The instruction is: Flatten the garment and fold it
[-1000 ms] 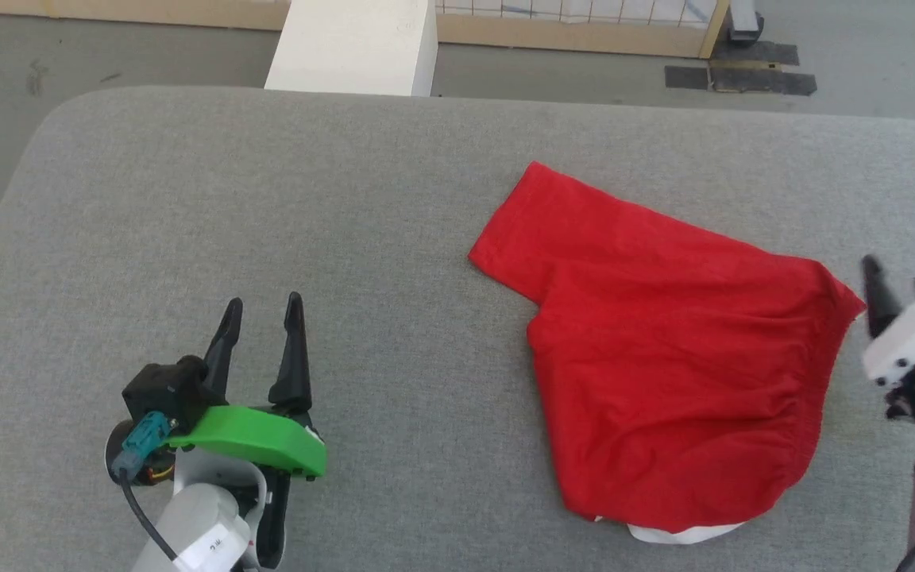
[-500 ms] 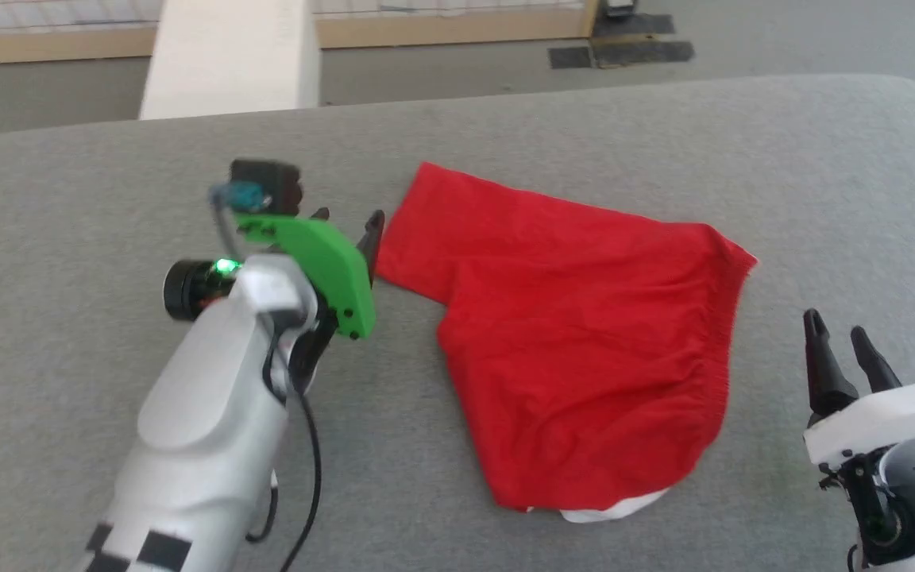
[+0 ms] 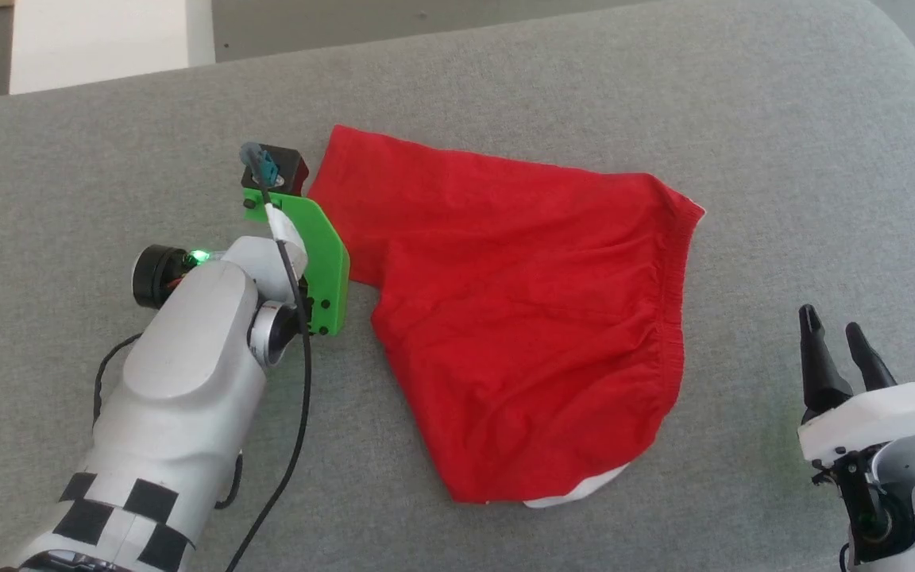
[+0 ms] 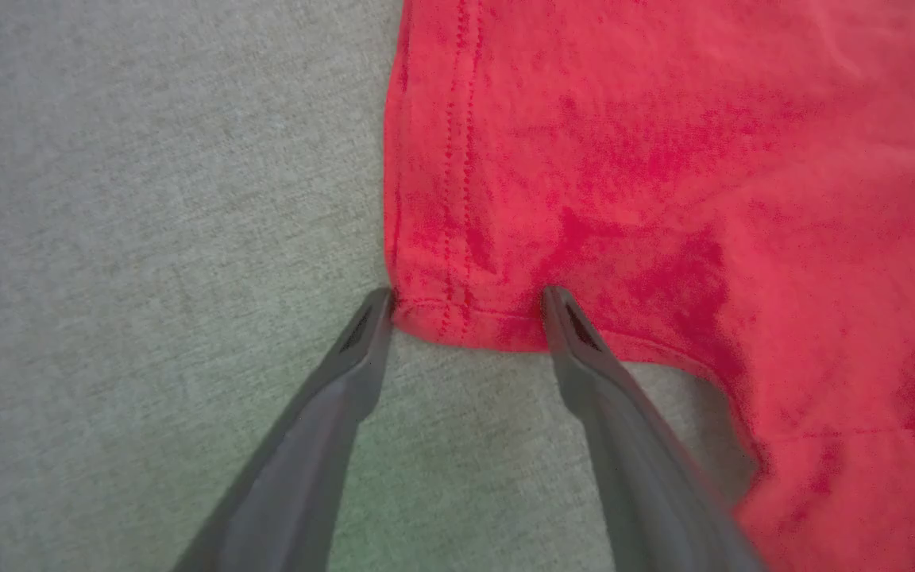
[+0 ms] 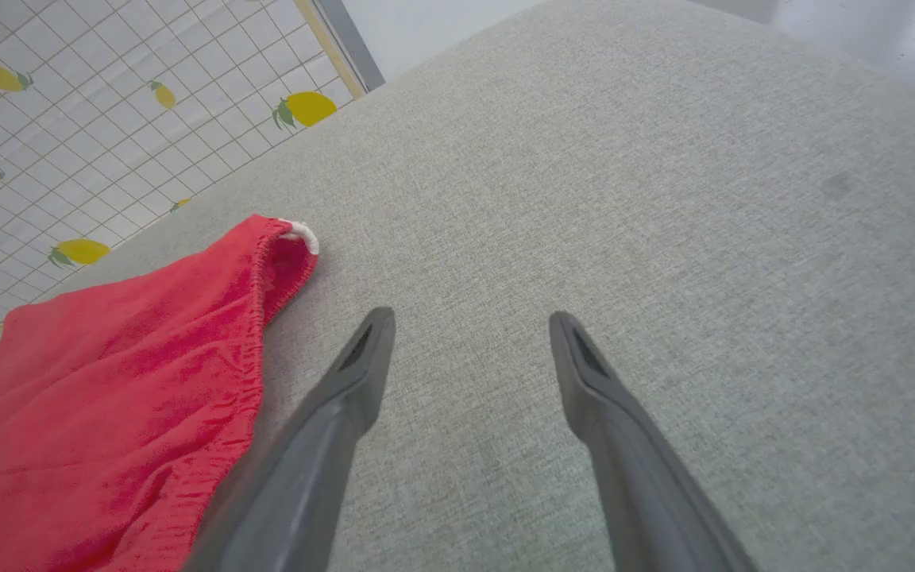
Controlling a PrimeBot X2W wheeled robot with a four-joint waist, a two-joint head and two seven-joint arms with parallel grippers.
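The red shorts [image 3: 521,318] lie on a wide gray padded surface [image 3: 505,79], a little right of its middle in the head view. They are not spread out. One leg points up and to the left, and the rest bunches into a rounded heap with soft creases. The gathered elastic waistband [image 3: 673,318] runs down the right side, and a sliver of white trim [image 3: 577,492] peeks out under the bottom edge. I can make out no lettering on the side that faces up.

The left gripper [image 4: 465,300] is down at the end of that leg. Its two dark fingers are spread wide and straddle the lower corner of the stitched hem. One tip sits right at the corner and the other against the leg's lower edge. No cloth is pinched between them, and I cannot tell whether the tips press into the fabric or only meet it. In the head view a green bracket [image 3: 322,254] on the wrist hides the fingers, and a black cable [image 3: 299,381] trails back along the pale forearm.

The right gripper [image 3: 829,322] is off to the right of the shorts, apart from the waistband, above bare gray surface. Its fingers are parted and have hold of nothing.

Past the surface, the right wrist view shows a white gridded panel printed with lemons [image 5: 68,119].
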